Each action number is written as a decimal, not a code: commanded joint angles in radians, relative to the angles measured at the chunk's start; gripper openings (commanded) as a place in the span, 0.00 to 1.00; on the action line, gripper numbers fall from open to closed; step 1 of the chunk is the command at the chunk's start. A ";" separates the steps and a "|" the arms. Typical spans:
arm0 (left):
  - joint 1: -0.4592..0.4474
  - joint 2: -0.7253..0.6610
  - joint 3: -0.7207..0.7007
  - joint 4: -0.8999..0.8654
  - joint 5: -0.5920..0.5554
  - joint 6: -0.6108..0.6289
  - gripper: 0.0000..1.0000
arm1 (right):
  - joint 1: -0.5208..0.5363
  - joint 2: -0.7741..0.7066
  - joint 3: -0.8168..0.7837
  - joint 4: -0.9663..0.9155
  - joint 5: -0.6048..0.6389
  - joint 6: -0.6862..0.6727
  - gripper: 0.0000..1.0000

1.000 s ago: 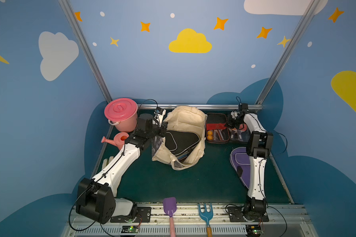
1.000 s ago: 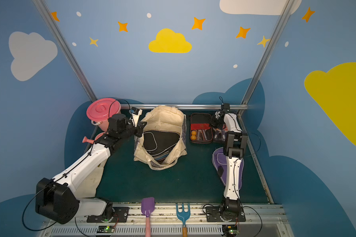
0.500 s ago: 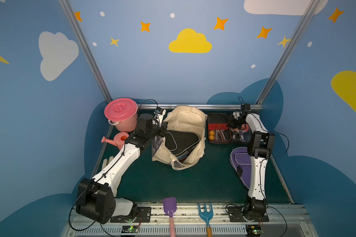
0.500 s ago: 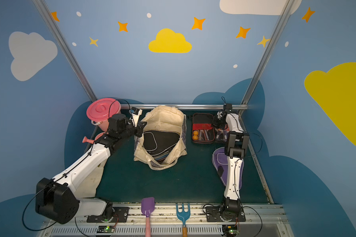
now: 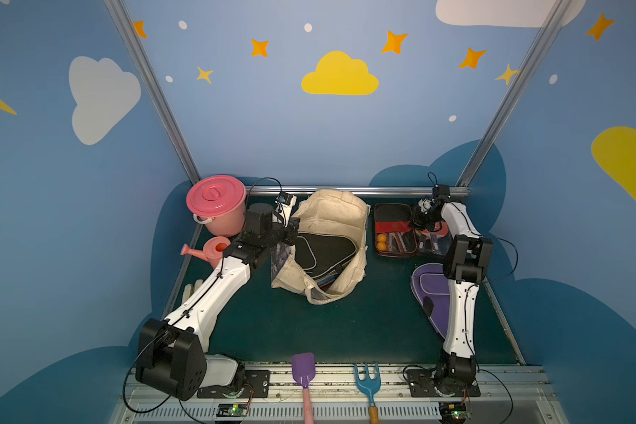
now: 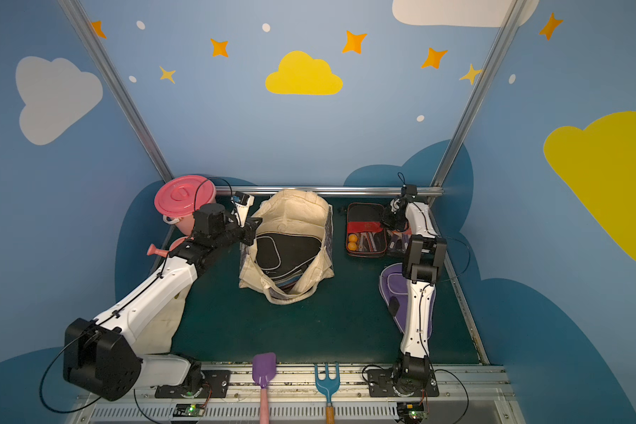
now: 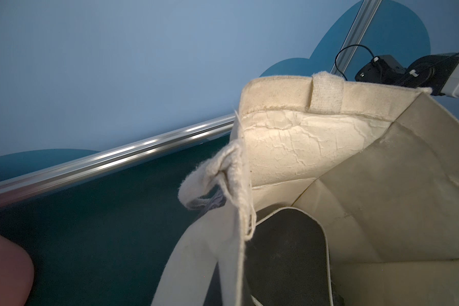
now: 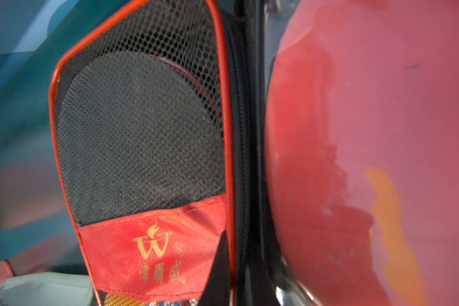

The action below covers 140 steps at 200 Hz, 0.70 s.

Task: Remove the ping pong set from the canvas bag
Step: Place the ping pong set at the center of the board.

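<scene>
left gripper [image 5: 295, 230] closed, likely pinching canvas bag [image 5: 331, 216] rim | black case [image 5: 322, 253] just beside it, long axis left-to-right | right arm [image 5: 463, 253] farther

Two robot arms, the left arm [image 5: 232, 281] and the right arm [image 5: 461, 315], each with smooth white shells, boxy black joint housings [image 5: 465, 258], thin black cables [image 5: 203, 292] looping alongside, and a black base plate [image 5: 258, 381] fastened with silver screws.

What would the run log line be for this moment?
left gripper: shut on canvas bag rim | right gripper: shut, above flat packs | black case: in bag
</scene>
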 commanded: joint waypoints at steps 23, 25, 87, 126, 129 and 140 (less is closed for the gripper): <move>-0.009 -0.029 0.007 0.109 0.048 0.012 0.04 | 0.013 0.039 0.016 -0.079 0.085 0.003 0.00; -0.008 -0.029 0.007 0.109 0.048 0.013 0.04 | 0.012 0.040 0.017 -0.078 0.084 0.004 0.00; -0.009 -0.046 0.005 0.100 0.043 0.022 0.04 | 0.008 0.003 0.020 -0.077 0.058 -0.002 0.27; -0.009 -0.039 0.009 0.107 0.055 0.017 0.04 | 0.015 -0.033 0.020 -0.079 0.034 -0.022 0.31; -0.009 -0.039 0.008 0.107 0.056 0.017 0.04 | 0.016 -0.035 0.019 -0.081 0.032 -0.023 0.31; -0.009 -0.041 0.008 0.106 0.056 0.017 0.04 | 0.019 -0.038 0.019 -0.085 0.027 -0.029 0.33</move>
